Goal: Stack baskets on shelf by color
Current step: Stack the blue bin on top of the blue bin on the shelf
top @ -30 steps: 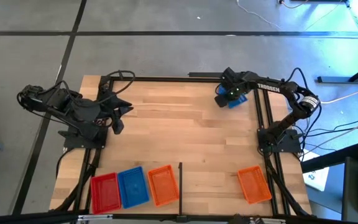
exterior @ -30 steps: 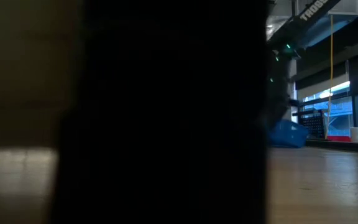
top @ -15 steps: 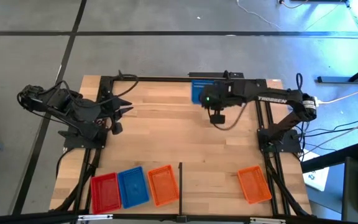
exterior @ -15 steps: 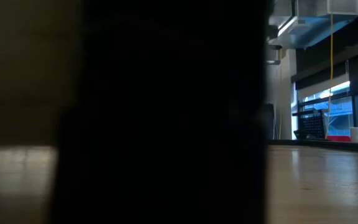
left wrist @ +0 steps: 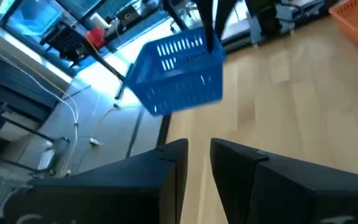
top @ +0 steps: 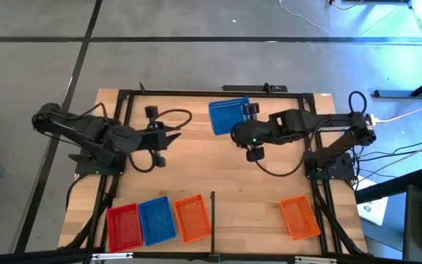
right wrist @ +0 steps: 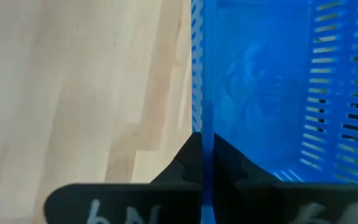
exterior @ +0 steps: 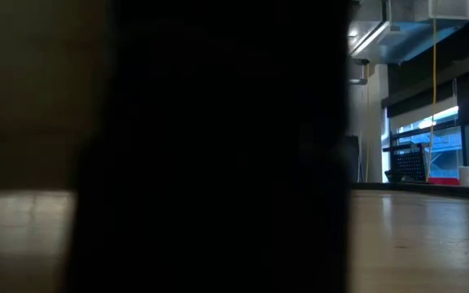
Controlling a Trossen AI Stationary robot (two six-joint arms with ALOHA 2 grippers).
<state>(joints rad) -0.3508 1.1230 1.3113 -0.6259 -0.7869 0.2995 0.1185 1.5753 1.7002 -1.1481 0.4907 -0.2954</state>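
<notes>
**Blue basket carried inward from the far corner**

Our right gripper's fingers [right wrist: 201, 180] were clenched on the wall of a blue plastic lattice basket [top: 229, 116], now lifted near the desk's [top: 218, 165] far middle, having swung in from the far right corner. Our left gripper [top: 168, 137] had reached toward it, fingers slightly parted, empty. The other blue basket [top: 156, 219] on the desk [top: 233, 216] still awaits it.

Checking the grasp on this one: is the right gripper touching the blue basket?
Touching. In the right wrist view, the right gripper has its fingers pinched on the blue basket's thin wall, with no gap visible.
</notes>
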